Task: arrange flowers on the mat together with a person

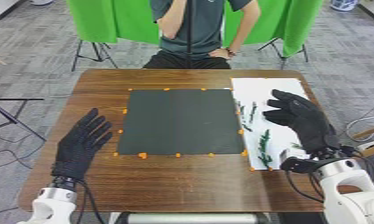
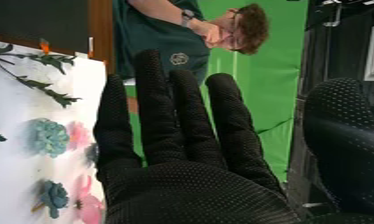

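My right hand (image 1: 299, 116) is over the white sheet (image 1: 254, 86) on the table's right side, partly covering it; in the right wrist view the same hand (image 2: 197, 185) has its fingers straight, holding nothing. My left hand (image 1: 80, 142) is held open above the table's left, beside the dark mat (image 1: 179, 122). Green leafy stems (image 1: 264, 145) lie on the white sheet. In the right wrist view, a leafy stem (image 2: 32, 82), a teal flower (image 2: 50, 137), a blue flower (image 2: 53, 196) and pink flowers (image 2: 88, 207) lie on that sheet. The mat bears no flowers.
Small orange pieces (image 1: 143, 155) line the edges of the mat and sheet. The brown table's (image 1: 175, 195) far edge has a person sitting behind it, hands off the table. Black cables run beside both of my forearms.
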Robot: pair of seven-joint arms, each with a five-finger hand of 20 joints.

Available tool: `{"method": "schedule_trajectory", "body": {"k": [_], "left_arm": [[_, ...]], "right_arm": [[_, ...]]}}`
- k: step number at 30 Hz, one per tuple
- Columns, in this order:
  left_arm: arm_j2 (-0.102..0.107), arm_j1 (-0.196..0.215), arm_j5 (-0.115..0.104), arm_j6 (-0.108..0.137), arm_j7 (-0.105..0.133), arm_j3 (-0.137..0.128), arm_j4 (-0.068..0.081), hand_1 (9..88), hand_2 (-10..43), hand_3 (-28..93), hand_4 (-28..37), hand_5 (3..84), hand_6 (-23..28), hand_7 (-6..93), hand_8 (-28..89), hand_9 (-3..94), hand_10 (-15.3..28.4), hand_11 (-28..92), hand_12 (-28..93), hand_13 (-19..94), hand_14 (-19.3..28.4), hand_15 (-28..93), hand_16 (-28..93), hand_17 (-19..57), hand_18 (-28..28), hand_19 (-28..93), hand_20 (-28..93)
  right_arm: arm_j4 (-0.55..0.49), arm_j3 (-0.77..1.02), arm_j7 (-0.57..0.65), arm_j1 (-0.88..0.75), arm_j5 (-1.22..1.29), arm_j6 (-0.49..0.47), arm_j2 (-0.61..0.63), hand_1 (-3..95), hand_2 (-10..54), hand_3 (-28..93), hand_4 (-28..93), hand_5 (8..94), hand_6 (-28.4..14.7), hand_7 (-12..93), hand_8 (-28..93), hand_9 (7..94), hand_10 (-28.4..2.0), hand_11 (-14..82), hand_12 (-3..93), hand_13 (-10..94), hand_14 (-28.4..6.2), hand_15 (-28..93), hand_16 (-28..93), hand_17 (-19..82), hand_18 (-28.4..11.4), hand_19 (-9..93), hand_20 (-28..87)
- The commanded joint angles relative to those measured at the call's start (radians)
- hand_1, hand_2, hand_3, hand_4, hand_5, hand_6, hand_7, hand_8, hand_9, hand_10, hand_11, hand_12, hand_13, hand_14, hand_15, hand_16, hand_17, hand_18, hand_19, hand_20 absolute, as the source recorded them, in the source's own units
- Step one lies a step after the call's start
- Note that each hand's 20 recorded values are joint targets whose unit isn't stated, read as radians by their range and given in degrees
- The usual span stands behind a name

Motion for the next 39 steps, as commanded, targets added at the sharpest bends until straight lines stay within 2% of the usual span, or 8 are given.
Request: {"method": "schedule_trajectory", "body": {"k": [1,5,10,13,18,26,39], "left_arm": [[0.010,-0.009,-0.003,-0.019,-0.012,-0.001,0.013,29.0,-2.4,68,-24.5,29.2,3.2,20.8,-11,25.2,11.1,18,17,21,12.5,22,3,-10.0,20.3,43,11],[0.018,-0.009,-0.004,-0.014,-0.007,0.002,0.014,28.9,-2.3,68,-24.6,29.3,3.3,20.7,-11,25.2,11.2,18,17,21,12.6,23,3,-10.0,20.3,43,11],[0.006,0.013,-0.005,-0.013,-0.012,-0.003,0.010,28.9,-2.4,68,-24.5,29.2,3.3,20.7,-11,25.3,11.2,18,17,21,12.6,22,3,-9.9,20.3,43,10],[0.002,0.020,-0.006,-0.012,-0.006,-0.004,0.007,28.9,-2.5,69,-24.5,29.3,3.3,20.5,-11,25.2,11.2,18,17,21,12.5,22,3,-9.9,20.3,43,10],[-0.001,0.009,0.001,-0.020,-0.006,0.001,0.009,29.0,-2.6,69,-24.6,29.2,3.3,20.6,-11,25.0,11.1,18,17,21,12.4,22,3,-10.0,20.3,43,10],[-0.007,0.012,-0.001,-0.009,-0.012,0.001,0.010,28.9,-2.5,68,-24.6,29.2,3.3,20.5,-11,25.2,11.2,18,17,21,12.4,22,3,-10.0,20.3,43,10],[-0.018,0.004,-0.001,-0.011,-0.020,0.004,0.012,28.9,-2.3,68,-24.6,29.2,3.3,20.5,-11,25.3,11.2,18,17,21,12.6,22,3,-10.1,20.4,43,10]], "right_arm": [[-0.002,0.003,-0.006,-0.011,0.002,-0.001,0.001,16.8,7.6,86,-26,37.3,-5.8,22,-12,41.1,-15.6,12.6,20.7,41,-14.5,29,20,7,-22.5,47,26],[-0.002,0.006,-0.003,-0.010,0.001,0.002,0.006,16.8,7.6,86,-26,37.2,-5.7,22,-12,41.1,-15.6,12.6,20.7,41,-14.5,30,20,7,-22.5,47,26],[0.006,-0.008,-0.011,0.007,-0.004,0.005,0.004,16.8,7.6,85,-26,37.2,-5.7,22,-12,41.1,-15.9,12.6,20.7,40,-14.3,30,19,7,-22.4,47,26],[0.002,-0.003,-0.004,-0.004,-0.004,-0.004,0.003,16.7,7.6,86,-26,37.2,-5.6,22,-12,41.1,-16.0,12.6,20.7,39,-14.2,29,19,7,-22.4,47,26],[-0.002,0.008,-0.011,-0.011,-0.003,0.015,0.010,16.7,7.6,86,-26,37.1,-5.6,22,-12,40.9,-16.0,12.5,20.7,38,-14.1,29,19,7,-22.4,47,26],[0.003,0.001,0.002,-0.006,-0.001,0.004,0.003,16.7,7.6,86,-26,37.4,-5.6,22,-12,40.9,-15.9,12.5,20.7,38,-14.2,29,20,7,-22.4,47,26],[0.004,-0.006,0.006,0.000,-0.004,0.013,-0.002,16.6,7.7,86,-26,37.4,-5.6,22,-12,40.9,-15.9,12.5,20.7,38,-14.4,29,20,7,-22.3,47,26]]}}
